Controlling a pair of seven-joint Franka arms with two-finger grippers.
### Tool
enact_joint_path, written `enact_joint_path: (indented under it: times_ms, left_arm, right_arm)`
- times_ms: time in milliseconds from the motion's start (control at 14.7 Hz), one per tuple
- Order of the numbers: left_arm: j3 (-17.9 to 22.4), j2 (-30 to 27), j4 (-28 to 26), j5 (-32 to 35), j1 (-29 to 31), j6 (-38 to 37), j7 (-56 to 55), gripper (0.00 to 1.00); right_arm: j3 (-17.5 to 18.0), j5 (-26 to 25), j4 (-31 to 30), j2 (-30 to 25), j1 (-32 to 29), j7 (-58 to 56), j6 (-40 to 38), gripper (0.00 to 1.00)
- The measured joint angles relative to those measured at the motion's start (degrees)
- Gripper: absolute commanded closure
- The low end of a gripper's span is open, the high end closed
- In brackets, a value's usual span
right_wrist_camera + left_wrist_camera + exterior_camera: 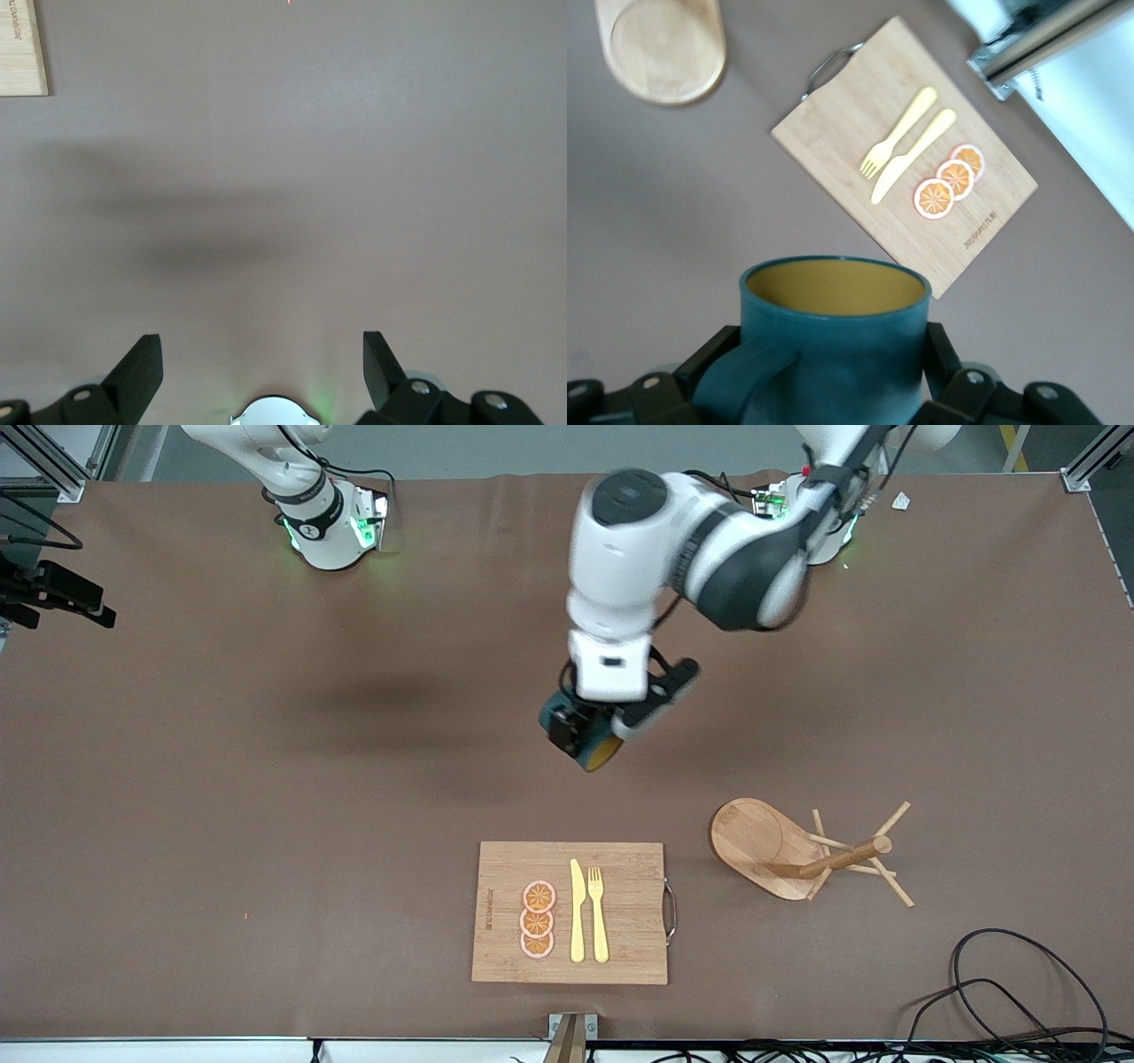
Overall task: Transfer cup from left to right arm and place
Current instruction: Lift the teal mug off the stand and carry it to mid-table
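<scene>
The dark teal cup [599,755] with a tan inside is held in the air over the middle of the table. It is tipped so that its open mouth faces the front camera. My left gripper [591,735] is shut on the cup's body. In the left wrist view the cup [842,345] fills the space between the black fingers [941,350], with its handle toward one finger. My right gripper [261,350] is open and empty, high over bare table near its own base. It shows at the left edge of the front view.
A wooden cutting board [629,886] with orange slices [538,919], a yellow knife [577,911] and a fork [598,912] lies near the front edge. A wooden peg rack [780,850] stands beside it toward the left arm's end. Black cables [1019,983] lie at that front corner.
</scene>
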Motion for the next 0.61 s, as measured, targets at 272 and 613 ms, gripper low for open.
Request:
enact_joint_path:
  times_ms: [272, 613]
  left_arm:
    - [0.2, 3.9, -0.7, 16.6, -7.9, 0.1, -2.3, 0.60]
    - [0.3, 12.2, -1.3, 39.3, -14.9, 0.5, -12.0, 0.58]
  right_arm:
    - [0.0, 0.0, 0.0, 0.0, 0.0, 0.0, 0.0, 0.00]
    - [-0.1, 0.0, 0.7, 0.0, 0.0, 0.1, 0.1, 0.00]
